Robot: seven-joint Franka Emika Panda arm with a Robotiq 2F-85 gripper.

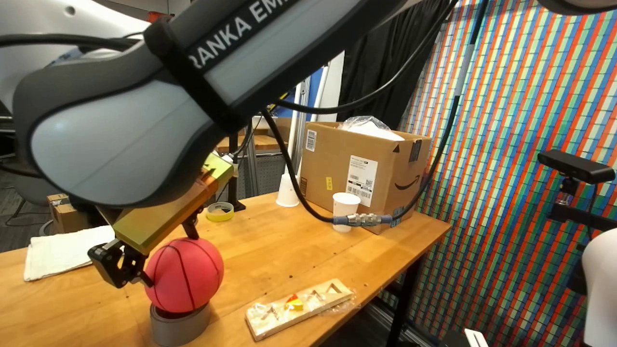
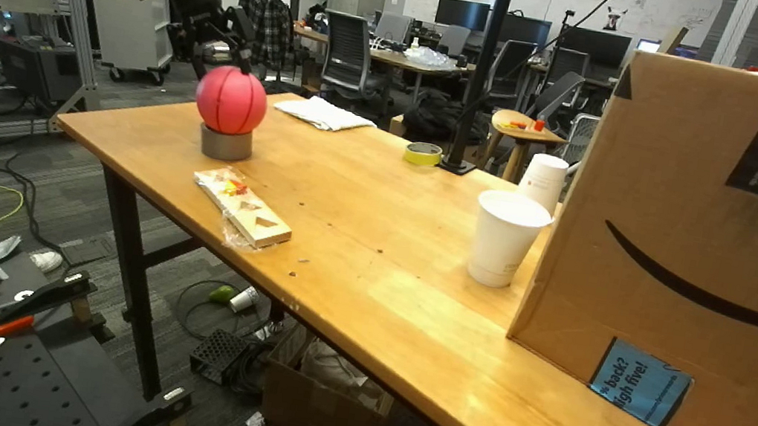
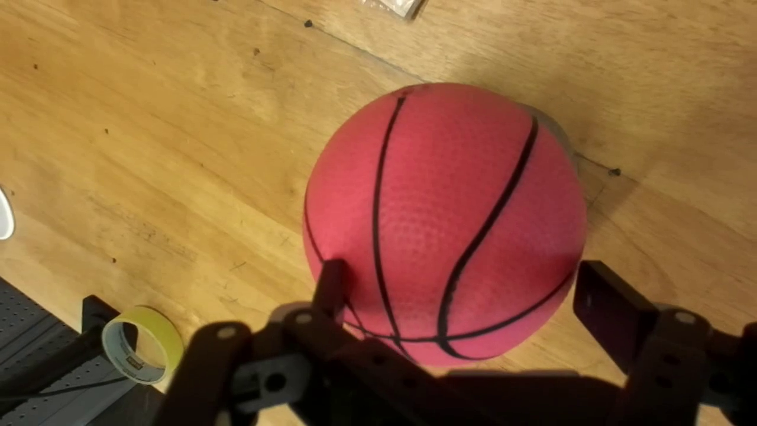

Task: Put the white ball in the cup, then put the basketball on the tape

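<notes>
Gripper (image 3: 458, 277): spread wide, its fingers (image 3: 329, 290) to either side of the basketball (image 3: 443, 219). Fingertips touching or just beside it; whether they press on the ball, cannot tell.

Basketball: on top of the tape (image 1: 181, 330) in both exterior views, the ring lying flat on the table (image 1: 260, 246). A sliver of the ring's dark inside (image 1: 172, 315) shows below the ball in an exterior view, so it may not be perfectly centred. Whether the ring bears the full weight depends on the grip, which is unclear.

Further out: the cup (image 2: 501, 242) stands upright on the table just beside the cardboard box (image 2: 666, 203), well apart from ball and tape. Its mouth shows but the bottom of its inside is hidden. Beyond it, a second white cup (image 2: 544, 180) looks to be mouth-down.

White ball: not seen in any view. It could be in the cup, out of sight.

Progress (judgement): step two looks all but complete, the basketball being in place on the tape. Step one, white ball into cup, probably done given the task's order, but unconfirmed. Left to do, I think: withdraw without dragging the basketball off the ring.
</notes>
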